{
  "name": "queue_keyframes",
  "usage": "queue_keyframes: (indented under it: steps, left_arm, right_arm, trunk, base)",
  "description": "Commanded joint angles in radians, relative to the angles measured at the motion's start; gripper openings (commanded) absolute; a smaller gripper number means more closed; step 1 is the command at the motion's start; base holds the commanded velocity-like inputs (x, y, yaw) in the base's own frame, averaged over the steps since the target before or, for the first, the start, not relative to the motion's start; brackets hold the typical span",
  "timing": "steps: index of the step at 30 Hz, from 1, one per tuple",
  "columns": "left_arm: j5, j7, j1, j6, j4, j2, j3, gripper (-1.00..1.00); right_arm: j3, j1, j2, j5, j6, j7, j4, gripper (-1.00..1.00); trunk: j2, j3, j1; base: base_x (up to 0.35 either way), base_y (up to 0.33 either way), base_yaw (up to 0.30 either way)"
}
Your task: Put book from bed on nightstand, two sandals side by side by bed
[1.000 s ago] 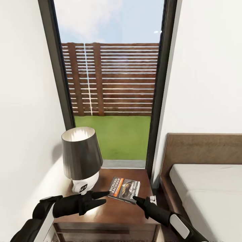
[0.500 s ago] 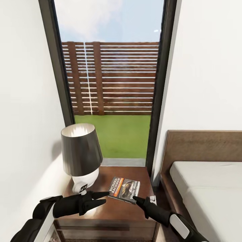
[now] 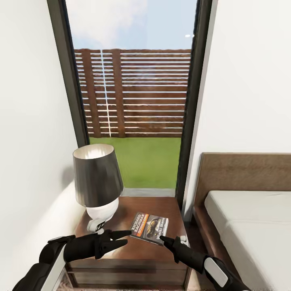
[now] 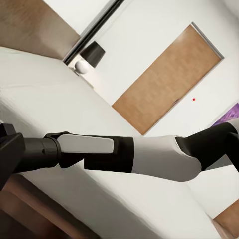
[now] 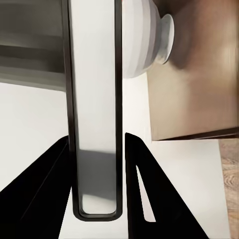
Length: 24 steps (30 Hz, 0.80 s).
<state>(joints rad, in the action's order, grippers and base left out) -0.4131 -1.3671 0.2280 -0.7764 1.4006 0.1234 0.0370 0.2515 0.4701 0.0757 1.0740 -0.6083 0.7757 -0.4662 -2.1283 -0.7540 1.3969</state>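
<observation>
The book is held in the right gripper above the nightstand, over its right front part, with bare dark wood in view all around it. Its cover says "RICHARD BACHMAN" in white at one end, an orange strip beside that is too small to read, and the white words at the other end look like "Wielki Marsz", though they are blurry. A lamp with a dark shade and a round white base stands on the left back part of the nightstand, near the book but not touching it. The left gripper hovers just left of the book, its 2 fingers a little apart and holding nothing. The right gripper holds the book by its front right edge; its fingers are spread, with the book between them. The bed is just right of the nightstand.
</observation>
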Motion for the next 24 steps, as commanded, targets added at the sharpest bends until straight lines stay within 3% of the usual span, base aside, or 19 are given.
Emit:
queue_keyframes:
  steps: [1,7,13,24]
  left_arm:
    - [-0.006,0.0,0.001,-0.01,0.0,0.001,0.002,1.0]
    - [-0.006,0.0,0.001,-0.01,0.0,0.001,0.001,1.0]
    - [-0.006,0.0,0.001,-0.01,-0.002,0.001,-0.002,1.0]
    - [-0.007,0.0,0.001,-0.01,-0.021,0.001,-0.003,1.0]
  right_arm:
    - [0.005,0.001,0.001,0.011,-0.005,0.0,0.0,-1.0]
    - [0.005,0.001,0.001,0.011,-0.005,0.0,0.0,-1.0]
    - [0.005,0.001,0.001,0.011,-0.005,0.0,0.0,-1.0]
    - [0.005,0.001,0.001,0.011,-0.005,0.0,0.0,-1.0]
  trunk:
    - [-0.008,-0.004,0.004]
    - [-0.05,-0.023,0.027]
    - [-0.05,-0.023,0.027]
    - [-0.05,-0.023,0.027]
  base:
    - [0.0,0.0,0.0]
    - [0.0,0.0,0.0]
    - [0.015,0.0,0.0]
    - [0.182,0.0,0.0]
